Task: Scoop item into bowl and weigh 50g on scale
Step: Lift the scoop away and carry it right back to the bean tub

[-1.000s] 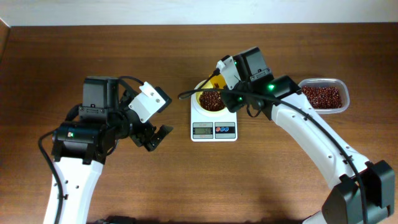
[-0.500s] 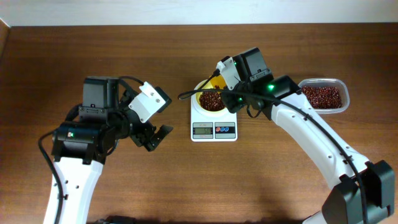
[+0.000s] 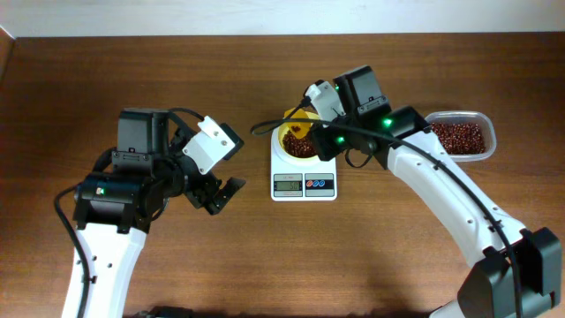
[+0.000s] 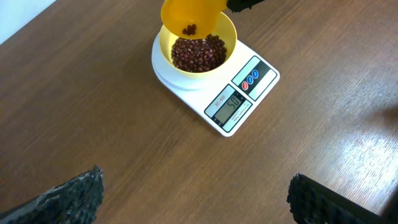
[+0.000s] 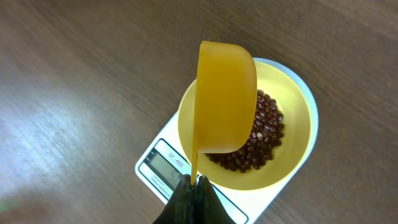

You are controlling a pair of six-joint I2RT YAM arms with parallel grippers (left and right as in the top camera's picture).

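The pale yellow bowl (image 3: 287,152) stands on the white scale (image 3: 305,184) and holds a heap of red-brown beans (image 3: 301,147). My right gripper (image 5: 194,185) is shut on the thin handle of a yellow scoop (image 5: 225,96). It holds the scoop tipped on its side just above the bowl (image 5: 292,162) and its beans (image 5: 256,144). In the left wrist view a few beans lie in the scoop (image 4: 189,15) above the bowl (image 4: 231,38). The scale (image 4: 239,93) shows a reading there. My left gripper (image 3: 221,194) is open and empty, left of the scale.
A clear plastic tub (image 3: 456,137) with more beans stands on the table to the right of the scale, behind my right arm. Brown wooden table surrounds the scale, with its far edge along the top of the overhead view.
The scoop has shifted over the bowl and now covers its far rim. The right wrist has shifted slightly. The left arm has not moved.
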